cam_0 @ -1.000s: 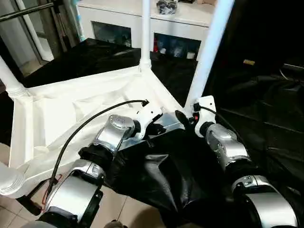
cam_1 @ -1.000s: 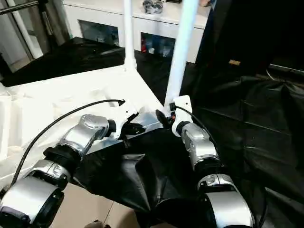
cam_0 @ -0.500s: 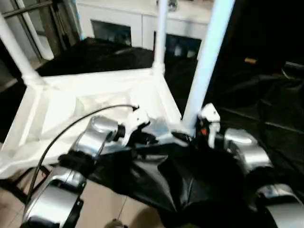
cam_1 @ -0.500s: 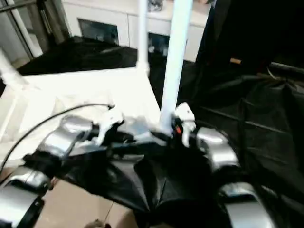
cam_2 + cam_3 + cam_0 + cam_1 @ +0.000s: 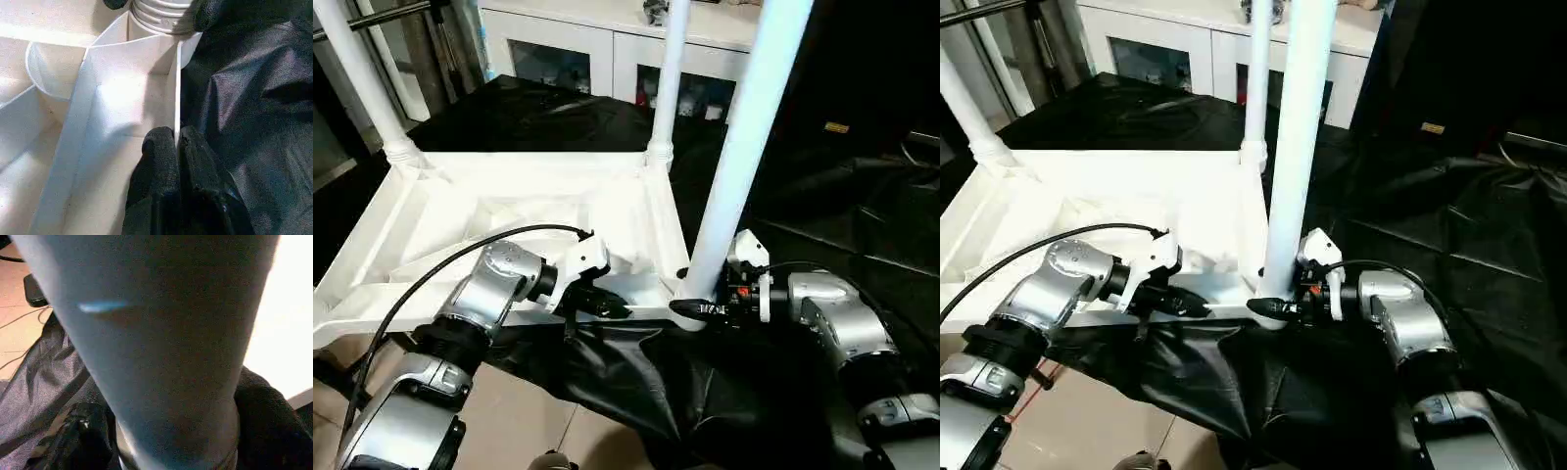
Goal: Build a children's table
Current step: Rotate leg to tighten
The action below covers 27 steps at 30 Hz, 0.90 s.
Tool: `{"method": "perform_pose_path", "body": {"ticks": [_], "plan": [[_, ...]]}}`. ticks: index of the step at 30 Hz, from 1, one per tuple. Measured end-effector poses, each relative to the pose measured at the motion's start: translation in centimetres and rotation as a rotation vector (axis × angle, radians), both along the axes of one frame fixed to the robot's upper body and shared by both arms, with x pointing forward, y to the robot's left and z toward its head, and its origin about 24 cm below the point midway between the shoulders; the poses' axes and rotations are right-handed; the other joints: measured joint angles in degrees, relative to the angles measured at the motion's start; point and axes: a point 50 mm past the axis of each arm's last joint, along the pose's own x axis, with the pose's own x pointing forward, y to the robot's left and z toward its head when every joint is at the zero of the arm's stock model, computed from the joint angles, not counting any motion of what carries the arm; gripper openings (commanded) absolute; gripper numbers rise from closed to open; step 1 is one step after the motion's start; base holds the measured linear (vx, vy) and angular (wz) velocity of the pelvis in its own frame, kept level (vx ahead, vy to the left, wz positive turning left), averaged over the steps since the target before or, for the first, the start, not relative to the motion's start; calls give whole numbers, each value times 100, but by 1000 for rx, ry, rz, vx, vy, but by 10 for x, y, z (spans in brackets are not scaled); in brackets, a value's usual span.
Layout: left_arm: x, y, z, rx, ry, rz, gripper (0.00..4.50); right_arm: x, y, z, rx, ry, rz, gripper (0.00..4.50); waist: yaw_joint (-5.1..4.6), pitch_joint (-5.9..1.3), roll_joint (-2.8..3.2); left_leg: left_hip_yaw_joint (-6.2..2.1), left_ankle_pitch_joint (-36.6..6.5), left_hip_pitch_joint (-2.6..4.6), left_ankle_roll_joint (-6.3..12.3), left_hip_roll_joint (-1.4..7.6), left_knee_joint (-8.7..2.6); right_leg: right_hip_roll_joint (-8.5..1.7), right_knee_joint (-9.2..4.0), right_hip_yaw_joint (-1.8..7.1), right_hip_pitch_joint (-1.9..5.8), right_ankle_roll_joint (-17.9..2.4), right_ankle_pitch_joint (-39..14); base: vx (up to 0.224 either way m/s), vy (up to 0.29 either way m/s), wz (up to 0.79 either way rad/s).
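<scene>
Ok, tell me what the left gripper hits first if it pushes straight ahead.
Probably the base of the near leg in its corner socket: the left gripper, clamped on the tabletop's edge wall, points along that wall towards it.

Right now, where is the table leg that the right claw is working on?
The leg stands upright in the upturned tabletop's near right corner socket, with the right claw around its base, over the black sheet.
</scene>
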Motion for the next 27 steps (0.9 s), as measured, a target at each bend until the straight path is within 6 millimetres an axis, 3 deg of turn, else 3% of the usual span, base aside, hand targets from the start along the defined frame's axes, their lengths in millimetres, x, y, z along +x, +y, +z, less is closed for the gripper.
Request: {"method": "perform_pose_path", "body": {"ticks": [6, 13, 19, 20, 23, 27], "plan": [[2, -3, -2, 0, -11, 35, 0, 0, 0, -3, 3, -1, -64, 274, 18, -2, 3, 0, 1, 8, -1, -1, 2, -1, 3, 2, 7, 0, 0, 0, 0, 0], [24, -32, -6, 0, -57, 284, 0, 33, 8, -12, -5, -43, -563, 272, -62, -5, -4, 0, 3, 24, -3, -6, 11, -4, -10, 7, 24, 16, -4, 0, 0, 0], [32, -44, -5, 0, -81, 390, 0, 49, 23, -12, -6, -41, -806, 272, -133, -10, 3, -1, 3, 24, -3, -8, 8, -4, -4, 8, 24, -6, 19, 0, 0, 0], [33, -46, -5, 1, -83, 394, 0, 50, 23, -12, -8, -46, -823, 307, -134, -10, 3, -1, 3, 22, -3, -8, 8, -4, -5, 8, 24, -5, 18, 0, 0, 0], [33, -47, -5, 1, -84, 395, 0, 50, 24, -13, -12, -59, -828, 344, -134, -15, 6, -1, 3, 22, -3, -8, 8, -4, -10, 8, 29, 1, 14, 0, 0, 0], [32, -45, -5, 3, -87, 383, 0, 49, 26, -13, -18, -74, -794, 369, -157, -15, 4, -2, 3, 21, -2, -8, 8, -4, -11, 8, 28, 1, 15, 0, 0, 0]]}}
